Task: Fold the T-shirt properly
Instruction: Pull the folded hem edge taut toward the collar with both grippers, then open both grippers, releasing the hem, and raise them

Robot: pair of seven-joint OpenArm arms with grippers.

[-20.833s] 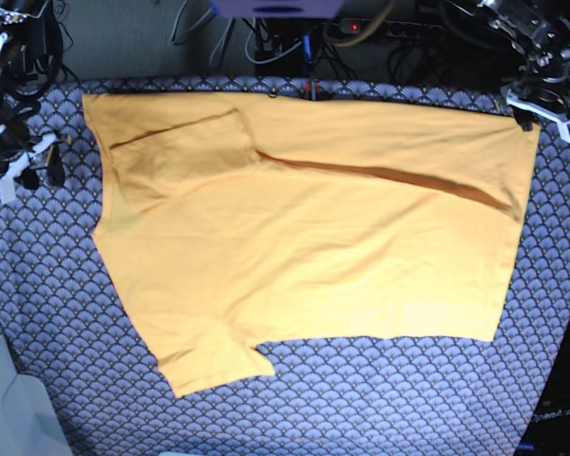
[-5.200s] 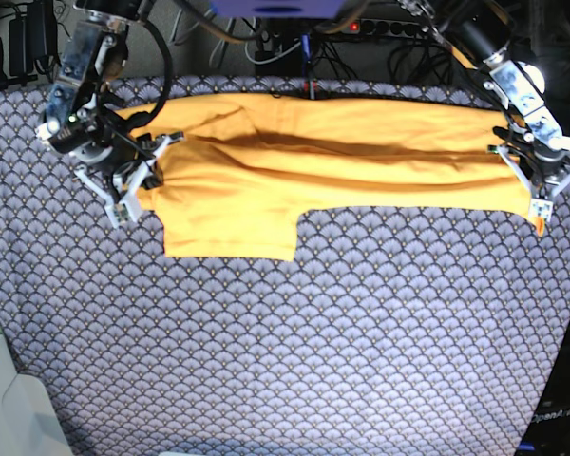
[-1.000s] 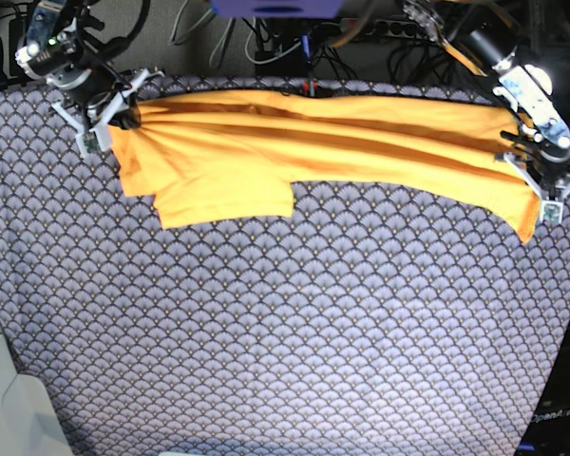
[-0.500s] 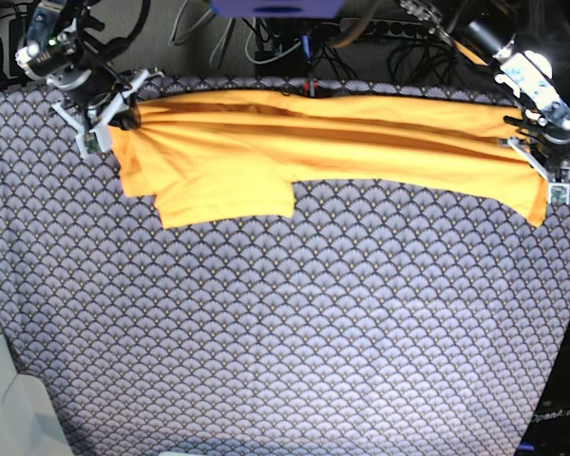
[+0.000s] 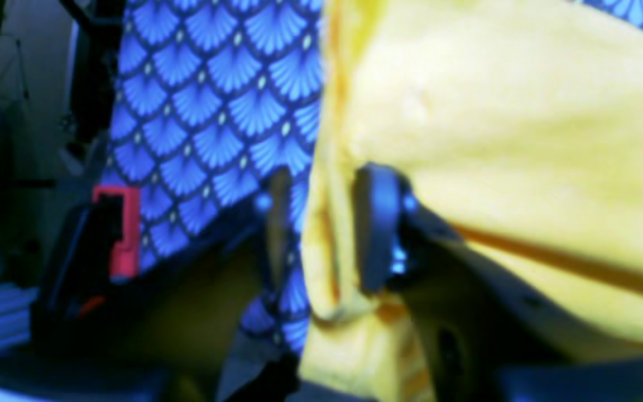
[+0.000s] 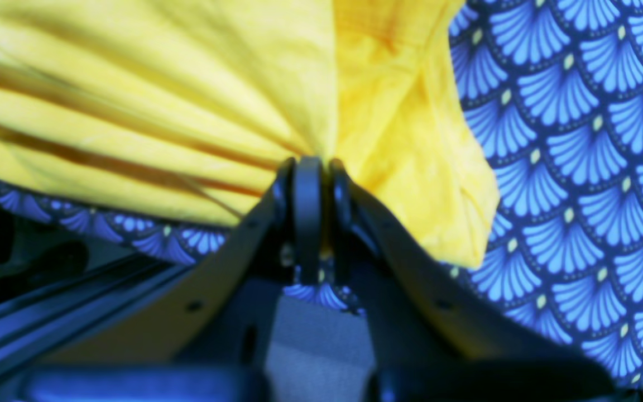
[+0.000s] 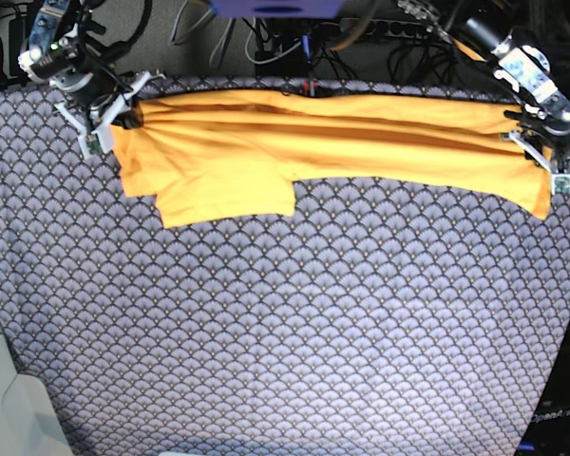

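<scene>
The T-shirt (image 7: 313,142) lies folded into a long narrow band along the far edge of the bench, on the blue-grey scallop-patterned cloth (image 7: 285,332) that covers the bench top. One sleeve section (image 7: 228,195) projects toward the near side from the band's left portion in the base view, lying flat on the cloth. The right gripper (image 6: 310,184) sits at the band's end on the left of the base view; in the right wrist view its jaws are pressed together with a bunch of yellow fabric pinched between them, pleats fanning outward from the pinch. A loose lobe of fabric hangs beside that pinch over the patterned cloth. The left gripper (image 5: 327,234) is at the opposite end of the band, on the right of the base view. In the left wrist view its jaws stand partly apart, with the hem edge of the shirt lying in the gap between them; the fabric rests against one finger (image 5: 374,229) and a strip of patterned cloth shows between the fabric and the other finger, so nothing is clamped. That wrist view is blurred, and finer contact cannot be told.
</scene>
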